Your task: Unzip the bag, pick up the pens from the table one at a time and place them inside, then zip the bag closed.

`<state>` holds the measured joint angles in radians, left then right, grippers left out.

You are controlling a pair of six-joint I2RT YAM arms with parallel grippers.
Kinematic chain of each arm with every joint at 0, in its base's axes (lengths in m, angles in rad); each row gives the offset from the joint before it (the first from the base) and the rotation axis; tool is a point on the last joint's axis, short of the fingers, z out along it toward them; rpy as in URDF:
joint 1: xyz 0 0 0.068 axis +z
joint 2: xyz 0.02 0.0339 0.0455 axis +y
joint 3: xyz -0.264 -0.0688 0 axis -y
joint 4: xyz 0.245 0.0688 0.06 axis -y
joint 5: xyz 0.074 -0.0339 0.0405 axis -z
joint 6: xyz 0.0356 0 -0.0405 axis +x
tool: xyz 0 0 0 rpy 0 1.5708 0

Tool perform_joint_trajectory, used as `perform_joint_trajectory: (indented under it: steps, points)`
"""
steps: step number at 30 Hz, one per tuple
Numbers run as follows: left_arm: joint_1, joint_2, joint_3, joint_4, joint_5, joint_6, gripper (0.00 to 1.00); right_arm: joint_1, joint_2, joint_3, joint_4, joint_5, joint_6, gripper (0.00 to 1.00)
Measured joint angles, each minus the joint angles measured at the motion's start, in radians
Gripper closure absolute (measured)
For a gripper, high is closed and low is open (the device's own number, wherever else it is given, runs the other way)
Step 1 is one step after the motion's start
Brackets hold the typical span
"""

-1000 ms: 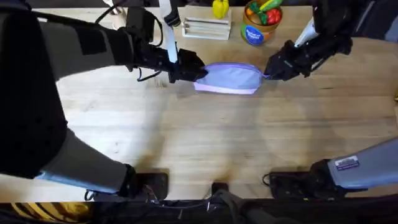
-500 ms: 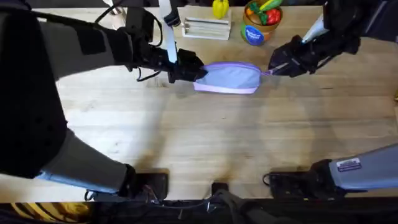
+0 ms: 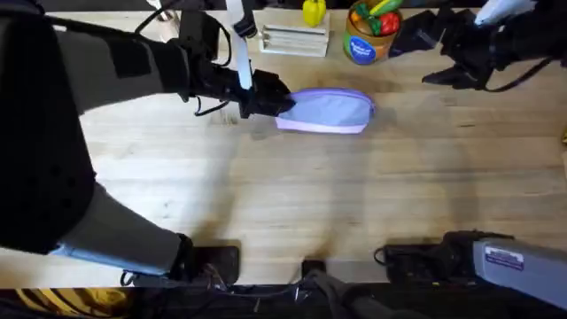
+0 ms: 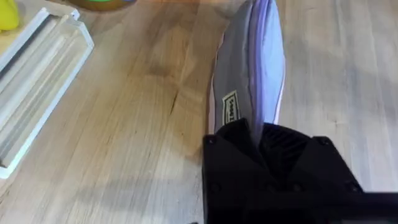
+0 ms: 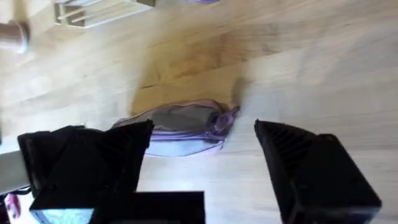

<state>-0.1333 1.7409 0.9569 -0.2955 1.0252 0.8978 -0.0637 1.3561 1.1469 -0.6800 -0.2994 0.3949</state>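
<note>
Near the table's far edge, the left gripper [image 3: 276, 100] is pinching the bag [image 3: 330, 112] to anchor it; the right gripper [image 3: 431, 55], jaws wide, is hovering apart.

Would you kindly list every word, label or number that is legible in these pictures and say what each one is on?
None can be read.
Small sewn tag on the lavender-purple fabric pouch: dark marks, too blurred to read.
Blue label on the round tin of toy vegetables: white lettering, too small to read.
White sticker on the right arm's base link: printed lines, too small to read.
</note>
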Motion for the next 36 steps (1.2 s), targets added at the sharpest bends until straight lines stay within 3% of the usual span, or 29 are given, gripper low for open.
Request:
perform_joint_trajectory:
  steps: [14, 15, 20, 21, 29, 36]
  points:
    - [0.0, 0.0, 0.0, 0.0, 0.0, 0.0, 0.958, 0.063, -0.136, 0.0, -0.007, 0.004, -0.124, 0.005]
    - [0.0, 0.0, 0.0, 0.001, 0.0, 0.007, 0.849, 0.067, -0.136, 0.0, -0.008, 0.005, -0.132, 0.005]
    - [0.01, 0.0, 0.0, 0.007, 0.003, 0.006, 0.079, 0.069, -0.136, 0.0, -0.008, 0.007, -0.149, 0.004]
    - [0.012, 0.0, 0.0, 0.006, 0.003, 0.004, 0.025, 0.069, -0.136, 0.0, -0.008, 0.008, -0.152, 0.005]
    - [0.013, -0.001, 0.0, 0.004, -0.013, 0.004, 0.006, 0.069, -0.137, 0.0, -0.008, 0.008, -0.201, 0.005]
    - [0.031, -0.149, 0.0, -0.099, -0.181, -0.001, 0.006, 0.069, -0.2, -0.002, -0.009, 0.013, -0.287, 0.004]
